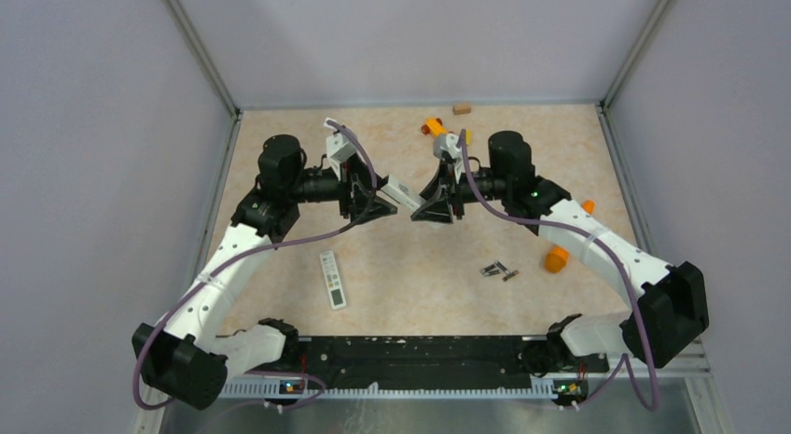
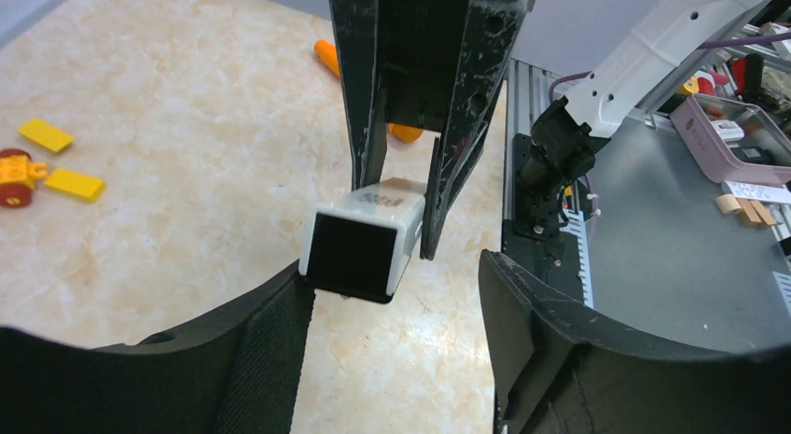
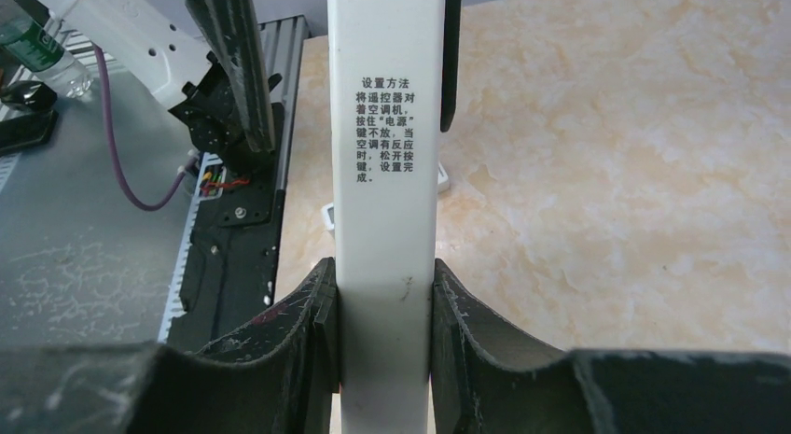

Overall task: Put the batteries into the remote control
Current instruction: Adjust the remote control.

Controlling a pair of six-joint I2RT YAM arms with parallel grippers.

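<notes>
My right gripper (image 1: 431,208) (image 3: 384,277) is shut on the remote control (image 1: 403,191) (image 3: 387,173), a long white bar with black printed text on the side facing the camera, held above the table. My left gripper (image 1: 381,208) (image 2: 392,345) is open. The remote's dark end (image 2: 359,257) sits just beyond its fingertips, close to the left finger (image 2: 252,359). Four small batteries (image 1: 494,269) (image 1: 509,275) lie on the table to the right of centre. A long thin white piece (image 1: 332,279), with buttons and a small display, lies on the table to the left.
An orange cylinder (image 1: 557,259) lies near the batteries. An orange toy (image 1: 432,127) and a small brown block (image 1: 461,107) lie at the back. Yellow pieces (image 2: 45,133) and a red-yellow toy (image 2: 14,168) show in the left wrist view. The black base rail (image 1: 410,355) runs along the near edge.
</notes>
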